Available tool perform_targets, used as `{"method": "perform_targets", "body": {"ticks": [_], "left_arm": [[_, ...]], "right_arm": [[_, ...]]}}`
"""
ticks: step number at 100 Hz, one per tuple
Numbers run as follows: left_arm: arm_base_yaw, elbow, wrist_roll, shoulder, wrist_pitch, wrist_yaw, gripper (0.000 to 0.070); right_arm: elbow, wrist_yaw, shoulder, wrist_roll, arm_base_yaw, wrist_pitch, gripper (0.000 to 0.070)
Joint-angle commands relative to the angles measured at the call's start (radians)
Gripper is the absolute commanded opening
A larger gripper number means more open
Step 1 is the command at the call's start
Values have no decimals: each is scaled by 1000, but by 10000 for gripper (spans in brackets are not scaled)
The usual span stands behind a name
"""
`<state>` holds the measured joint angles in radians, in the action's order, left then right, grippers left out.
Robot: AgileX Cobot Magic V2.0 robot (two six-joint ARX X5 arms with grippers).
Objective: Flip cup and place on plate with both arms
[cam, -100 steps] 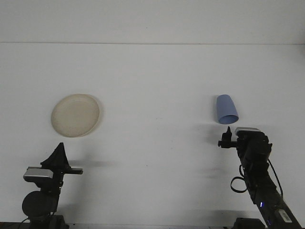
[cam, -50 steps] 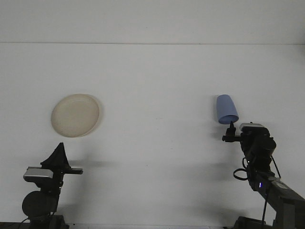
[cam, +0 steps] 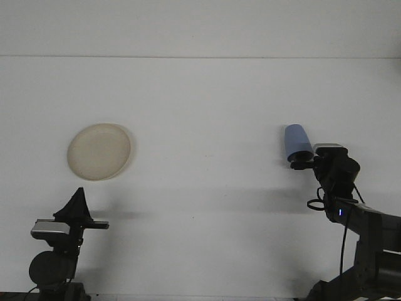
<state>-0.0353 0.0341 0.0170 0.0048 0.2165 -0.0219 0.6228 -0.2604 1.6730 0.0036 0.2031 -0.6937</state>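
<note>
A blue tapered cup point(cam: 296, 140) rests on the white table point(cam: 207, 113) at the right, its wider end towards me. My right gripper point(cam: 308, 160) is up against that wider end. It looks open: one dark finger point(cam: 299, 164) shows by the rim, and the other is hidden behind the wrist camera. A round beige plate point(cam: 99, 151) lies far off on the left. My left gripper point(cam: 78, 193) sits low at the front left, below the plate, its fingers closed to a point and holding nothing.
The table's far edge meets a pale wall point(cam: 200, 25) at the back. The right arm's cable point(cam: 316, 204) loops below its wrist.
My right gripper has moved forward and down until it reaches the cup's near rim. The cup, the plate and the left arm have not moved.
</note>
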Motion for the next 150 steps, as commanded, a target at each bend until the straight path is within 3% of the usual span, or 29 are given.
{"method": "perform_targets", "body": {"ticks": [1,31,55,81,93,118,134,150], "left_arm": [[0,-19,3,-2,10,0,11],[0,-19,3,-2,10,0,11],[0,-19,3,-2,10,0,11],[0,-19,3,-2,10,0,11],[0,-19,3,-2,10,0,11],[0,-19,3,-2,10,0,11],[0,-19,3,-2,10,0,11],[0,-19,3,-2,10,0,11]], "right_arm": [[22,-6,37,-8,1,-13,410],[34,-36,58,-13,1,-17,4],[33,-79,15,19,-8,14,4],[33,-60,-217,33,-57,225,4],[33,-13,-376,38,-108,367,4],[82,85,-723,140,-261,753,4],[209,185,-838,170,-391,1058,4],[384,293,-838,252,-532,1321,4]]}}
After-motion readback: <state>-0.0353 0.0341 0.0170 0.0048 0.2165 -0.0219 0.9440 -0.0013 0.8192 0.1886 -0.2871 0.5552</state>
